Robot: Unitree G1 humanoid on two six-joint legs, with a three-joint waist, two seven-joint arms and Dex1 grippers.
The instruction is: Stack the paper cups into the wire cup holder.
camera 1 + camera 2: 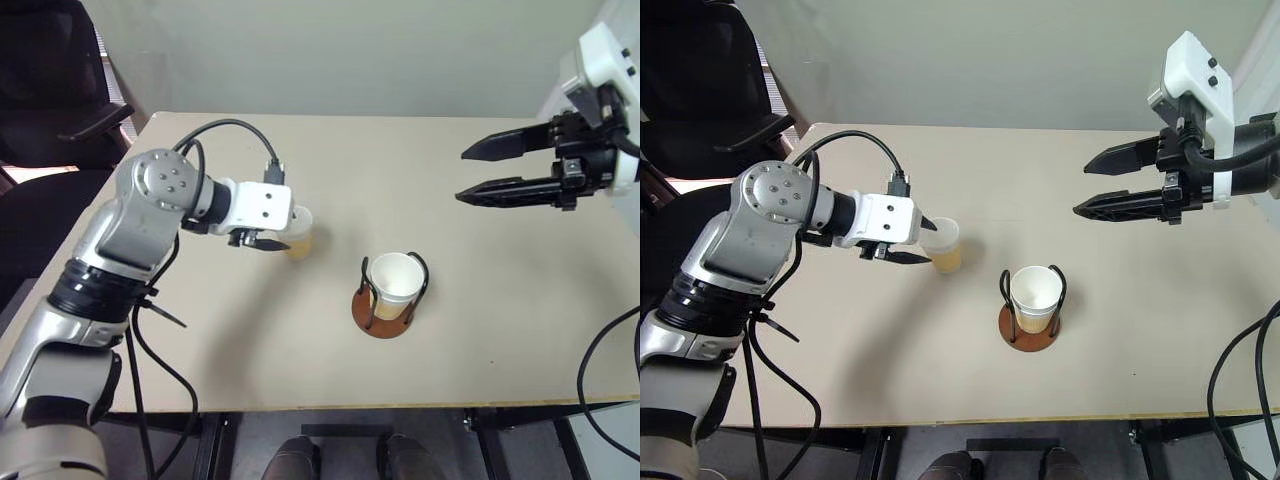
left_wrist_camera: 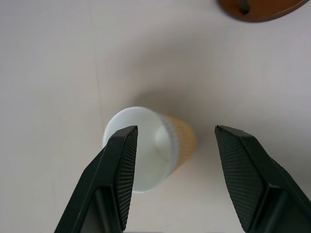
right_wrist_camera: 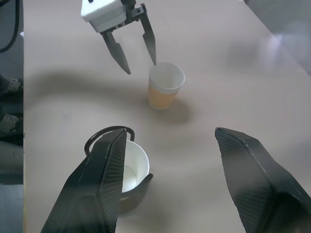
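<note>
Paper cup [image 2: 150, 148] below open jaws.

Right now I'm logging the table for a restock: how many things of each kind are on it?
Paper cups: 2 visible, one loose, one in the holder
Wire cup holder: 1
Total: 3

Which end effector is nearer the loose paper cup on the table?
Left. The left end effector hangs open right at the loose paper cup; the right end effector is raised far off.
</note>
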